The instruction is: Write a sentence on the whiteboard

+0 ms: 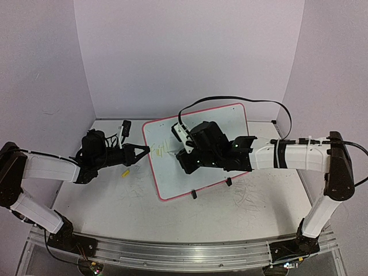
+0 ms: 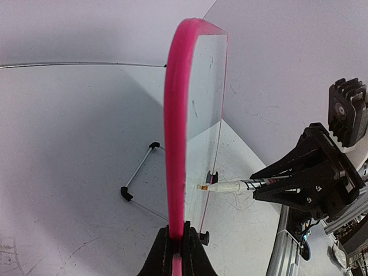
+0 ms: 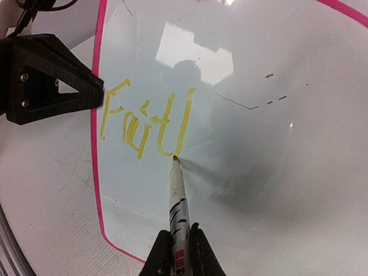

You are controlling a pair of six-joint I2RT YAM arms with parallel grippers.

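The whiteboard, glossy white with a pink rim, stands tilted mid-table. My left gripper is shut on its left rim; the left wrist view shows the jaws pinching the pink edge. My right gripper is shut on a white marker whose orange tip touches the board. The sentence is a few yellow letters near the board's left edge, and the tip rests at the foot of the last stroke. From the left wrist the marker points at the board face.
Two black clip feet sit at the board's near edge. A small yellow piece lies on the table left of the board. A wire stand is behind the board. A black cable arcs over it. Grey scribbles mark the tabletop.
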